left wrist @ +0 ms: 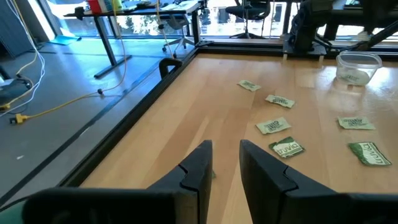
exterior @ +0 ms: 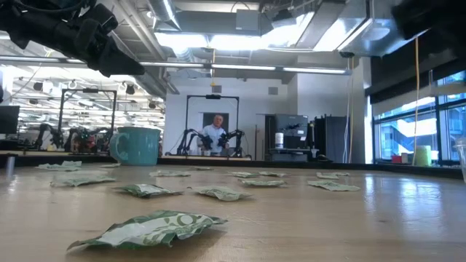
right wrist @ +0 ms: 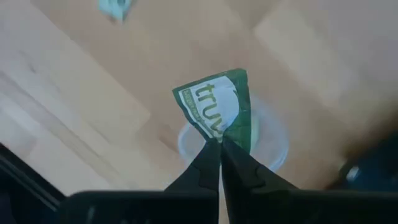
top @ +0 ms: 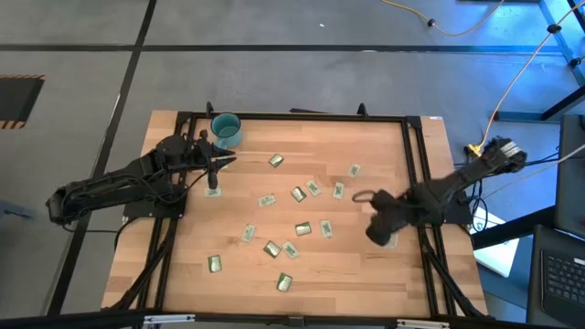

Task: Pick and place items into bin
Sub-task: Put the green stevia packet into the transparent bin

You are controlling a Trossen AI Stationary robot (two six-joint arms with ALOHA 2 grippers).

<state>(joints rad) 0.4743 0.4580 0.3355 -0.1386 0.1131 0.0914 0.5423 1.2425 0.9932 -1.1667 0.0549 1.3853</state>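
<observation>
My right gripper (right wrist: 219,144) is pinched tight on one corner of a green-and-white packet (right wrist: 217,106), its fingertips (right wrist: 208,155) meeting with no gap. The packet stands up from the pinch, its long axis running away from my fingers, crumpled, with green lettering across its white panel. Directly beneath it sits the clear bin (right wrist: 273,146), round-rimmed and see-through, near the table's right edge in the high view. My left gripper (left wrist: 225,152) hovers over the table's left side beside the teal mug (top: 226,129), fingers parted a little around nothing. The other packets (top: 303,229) lie flat and scattered across the wooden table (top: 183,274).
</observation>
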